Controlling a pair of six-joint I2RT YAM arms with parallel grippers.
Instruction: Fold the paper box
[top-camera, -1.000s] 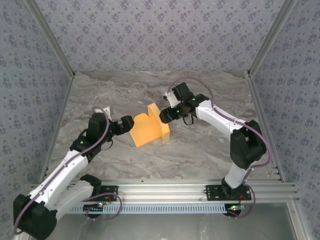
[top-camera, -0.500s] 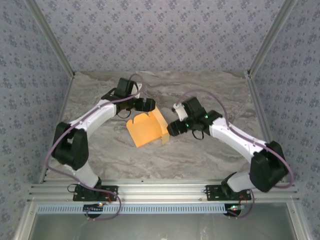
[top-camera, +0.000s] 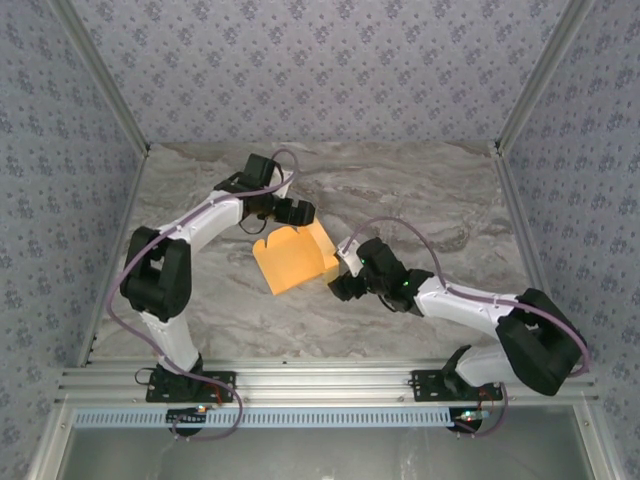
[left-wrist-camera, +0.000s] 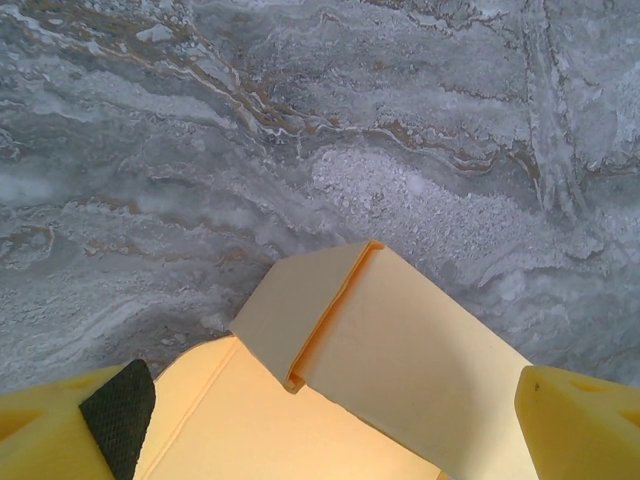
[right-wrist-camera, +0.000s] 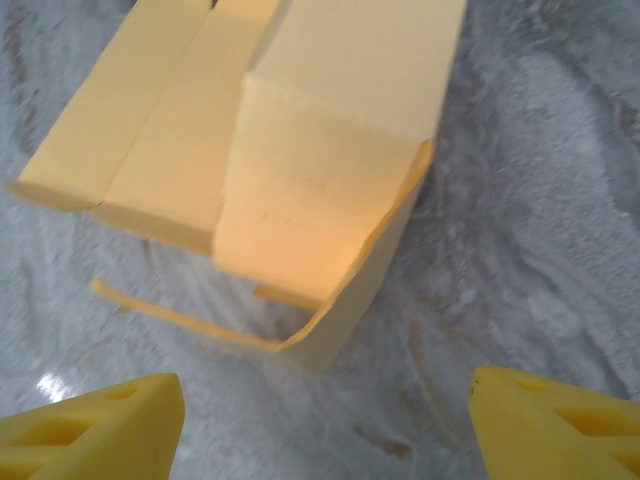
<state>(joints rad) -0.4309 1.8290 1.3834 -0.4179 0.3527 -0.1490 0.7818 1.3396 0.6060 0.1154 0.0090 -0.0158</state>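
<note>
The paper box (top-camera: 293, 260) is yellow-orange card lying partly folded in the middle of the marble table, with one side wall and a flap raised along its right edge. My left gripper (top-camera: 297, 212) hovers at the box's far edge, jaws open; in the left wrist view the box (left-wrist-camera: 400, 370) lies between and below the yellow fingertips (left-wrist-camera: 70, 430), untouched. My right gripper (top-camera: 341, 287) is open just off the box's near right corner. The right wrist view shows that raised corner (right-wrist-camera: 330, 200) ahead of the open gripper (right-wrist-camera: 325, 430), with bare table between the fingers.
The grey marble table (top-camera: 420, 200) is ringed by patterned walls with metal corner posts (top-camera: 525, 85). An aluminium rail (top-camera: 330, 380) carrying both arm bases runs along the near edge. Bare table lies left and right of the box.
My left arm has swung from the box's near left round to its far edge. My right gripper has come from the far right of the box down to its near right corner.
</note>
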